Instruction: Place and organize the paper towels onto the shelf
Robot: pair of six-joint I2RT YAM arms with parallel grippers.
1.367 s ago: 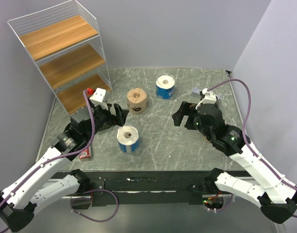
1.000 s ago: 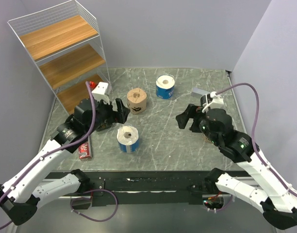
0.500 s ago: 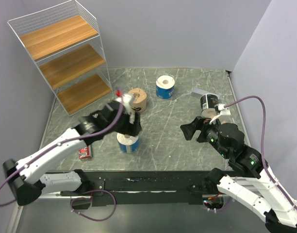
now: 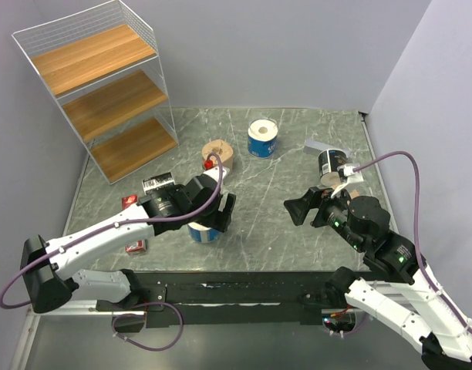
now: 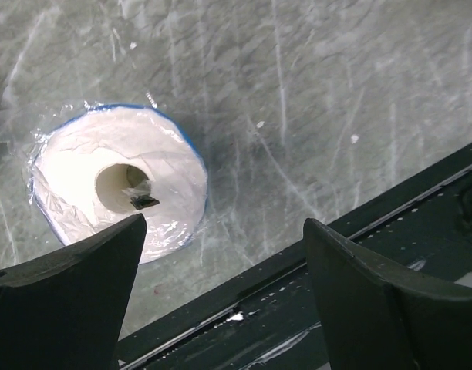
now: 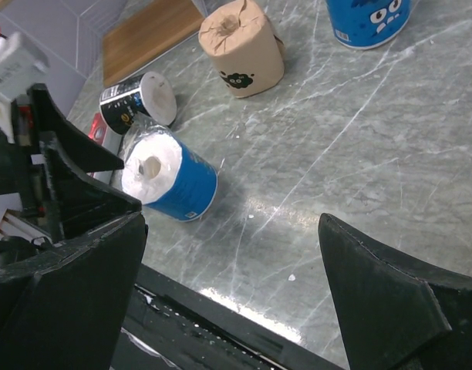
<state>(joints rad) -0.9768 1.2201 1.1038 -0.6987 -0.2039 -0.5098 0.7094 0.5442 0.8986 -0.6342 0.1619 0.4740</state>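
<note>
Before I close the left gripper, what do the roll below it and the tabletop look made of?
Roll: thin clear plastic film with a blue printed band over soft white paper; it crinkles and glints. Tabletop: smooth, glossy grey-green with white veins, marble-look; real stone or laminate, cannot tell.

Looks down from high above the near edge over whole table (image 4: 298, 154) and shelf (image 4: 97, 55). At left wrist, stares straight down, close, onto a blue-wrapped roll (image 5: 116, 189); at right wrist, slants leftward, farther off, sharing that roll (image 6: 170, 181).
</note>
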